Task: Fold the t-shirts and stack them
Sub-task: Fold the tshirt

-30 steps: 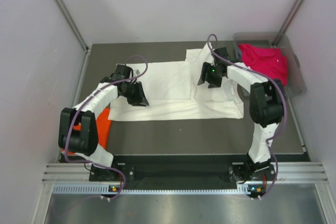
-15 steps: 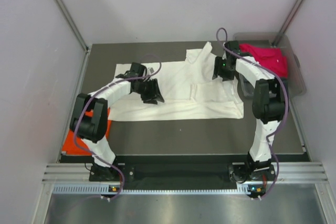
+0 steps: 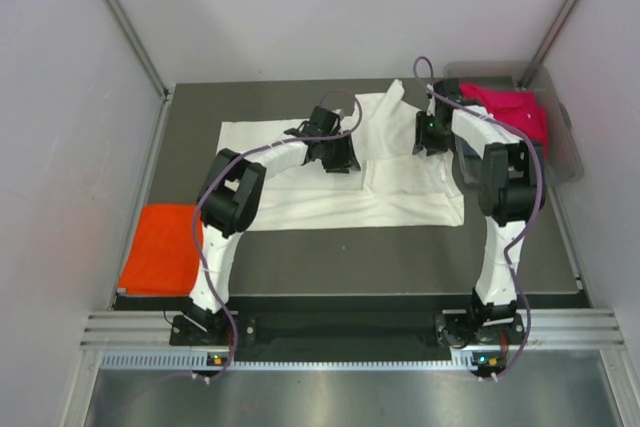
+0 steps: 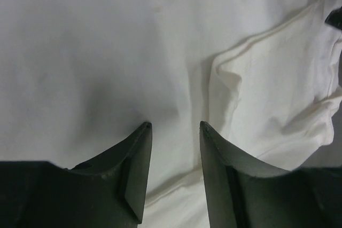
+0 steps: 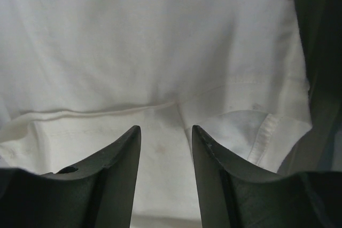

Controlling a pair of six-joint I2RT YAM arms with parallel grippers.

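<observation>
We are mid-fold on the cream-white t-shirt, spread across the table's middle; the left gripper and right gripper hover over it, jaws parted and empty. Next, we judge, each must pinch an edge

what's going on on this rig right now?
Two arms are working over the cream-white t-shirt, which is spread across the middle of the table and not yet folded up. The left hand and right hand are both open, low over its cloth, gripping nothing. A folded orange t-shirt lies near left; a magenta t-shirt sits far right.
</observation>
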